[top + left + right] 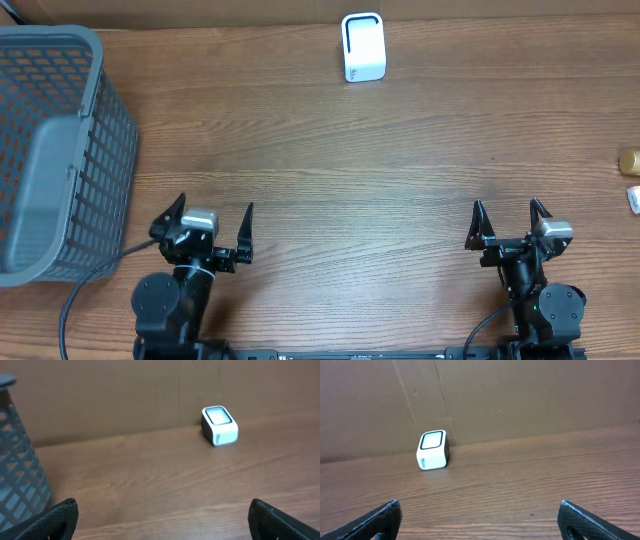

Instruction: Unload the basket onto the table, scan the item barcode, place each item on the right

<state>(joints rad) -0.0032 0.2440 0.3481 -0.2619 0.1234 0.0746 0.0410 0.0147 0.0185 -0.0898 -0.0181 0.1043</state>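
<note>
Well ahead of the open, empty left fingers (245,235) and right fingers (478,224) sits the white scanner (363,47).

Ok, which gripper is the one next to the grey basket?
The left gripper: it sits open just beside the grey basket, at its mesh wall, while the right gripper, also open, stands far across the table.

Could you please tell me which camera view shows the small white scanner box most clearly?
The right wrist view: the white scanner box sits unobstructed, its dark-framed window facing the camera. The left wrist view shows it turned partly aside; overhead shows it small, from above.
</note>
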